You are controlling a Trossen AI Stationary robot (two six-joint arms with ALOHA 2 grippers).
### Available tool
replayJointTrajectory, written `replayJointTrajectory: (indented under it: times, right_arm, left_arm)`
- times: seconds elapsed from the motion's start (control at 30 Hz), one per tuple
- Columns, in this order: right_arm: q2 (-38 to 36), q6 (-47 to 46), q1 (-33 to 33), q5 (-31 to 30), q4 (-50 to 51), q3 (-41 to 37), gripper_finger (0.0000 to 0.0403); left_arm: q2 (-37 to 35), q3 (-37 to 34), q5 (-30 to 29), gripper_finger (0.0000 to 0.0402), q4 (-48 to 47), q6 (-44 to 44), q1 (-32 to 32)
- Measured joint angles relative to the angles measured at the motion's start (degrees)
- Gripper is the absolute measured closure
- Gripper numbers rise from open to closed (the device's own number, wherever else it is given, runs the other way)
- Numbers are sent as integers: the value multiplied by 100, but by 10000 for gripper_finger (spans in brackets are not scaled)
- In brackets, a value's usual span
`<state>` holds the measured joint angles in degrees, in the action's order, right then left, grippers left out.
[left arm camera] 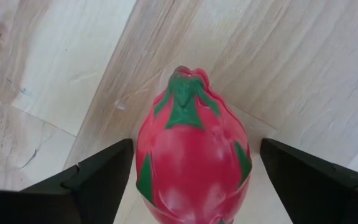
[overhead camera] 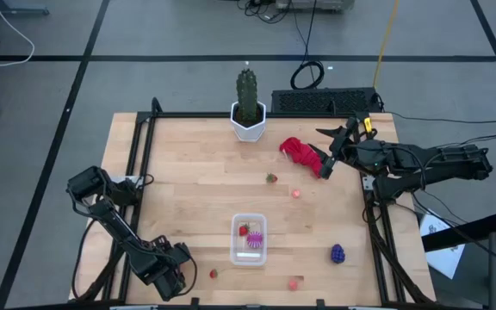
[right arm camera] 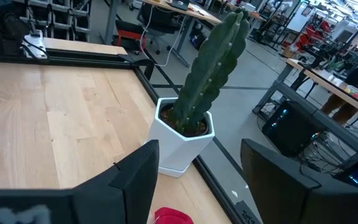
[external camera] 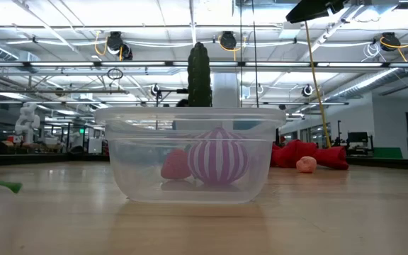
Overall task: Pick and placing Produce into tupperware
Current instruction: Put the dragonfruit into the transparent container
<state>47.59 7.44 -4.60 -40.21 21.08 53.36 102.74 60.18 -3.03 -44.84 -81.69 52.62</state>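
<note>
- The left gripper (overhead camera: 172, 280) sits at the table's near edge, mostly hidden under its own arm from above; its wrist camera shows the fingers (left arm camera: 98, 180) spread wide with a pink dragon fruit (left arm camera: 192, 155) between them — neither finger touching it.
- The right gripper (overhead camera: 332, 153) hangs over the red cloth (overhead camera: 300, 152), fingers (right arm camera: 138, 177) parted and empty; past them stands the cactus (right arm camera: 213, 65) in its white pot (right arm camera: 182, 140).
- The wooden table (overhead camera: 188, 181) stands in an open workshop with benches behind.
- The clear tupperware (external camera: 190, 152) holds a strawberry (external camera: 175, 164) and a striped magenta fruit (external camera: 218, 157).
- A purple grape bunch (overhead camera: 337, 253) and small pink pieces (overhead camera: 296, 193) lie loose — well apart from both grippers.
</note>
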Motion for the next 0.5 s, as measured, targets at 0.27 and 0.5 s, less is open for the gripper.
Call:
replayJointTrajectory:
  times: [0.27, 0.5]
  right_arm:
    - [0, 5, 1, 0, 0, 0, 183]
    - [0, 7, 0, 0, 0, 0, 183]
  left_arm:
    - [-2, 2, 20, 39, -6, -138, 0]
    - [-2, 2, 22, 39, -7, -142, 0]
